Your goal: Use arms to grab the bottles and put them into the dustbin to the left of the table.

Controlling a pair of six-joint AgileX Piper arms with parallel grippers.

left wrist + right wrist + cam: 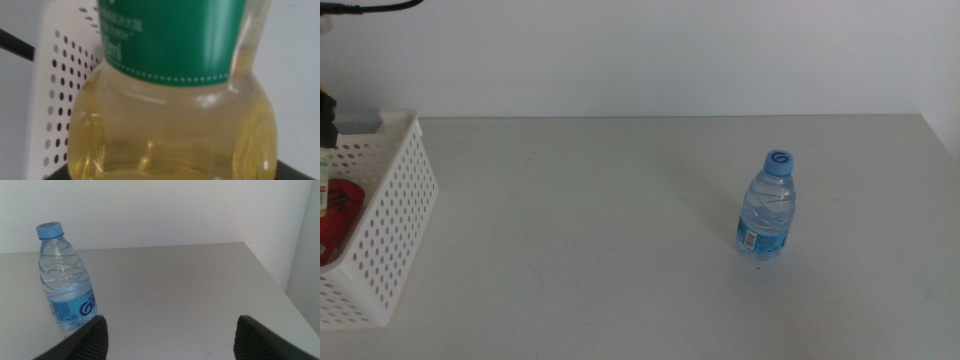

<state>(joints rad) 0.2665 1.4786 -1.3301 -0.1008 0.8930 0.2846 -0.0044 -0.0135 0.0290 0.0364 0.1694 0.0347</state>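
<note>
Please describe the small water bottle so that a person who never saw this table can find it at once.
On the wide off-white table, look to the right half, far from the white perforated basket at the left edge. There the water bottle stands upright and alone: clear, with a light blue cap and a blue label.

white hole-dotted dustbin [390,220], yellow green-labelled juice bottle [170,125], clear blue-capped water bottle [767,208].

The tabletop [620,250] is wide, plain and off-white, with a matte surface. On its right part a small clear water bottle [767,207] with a blue cap stands upright. At the left edge a white perforated basket [385,240] rests on it, well apart from the bottle.
</note>
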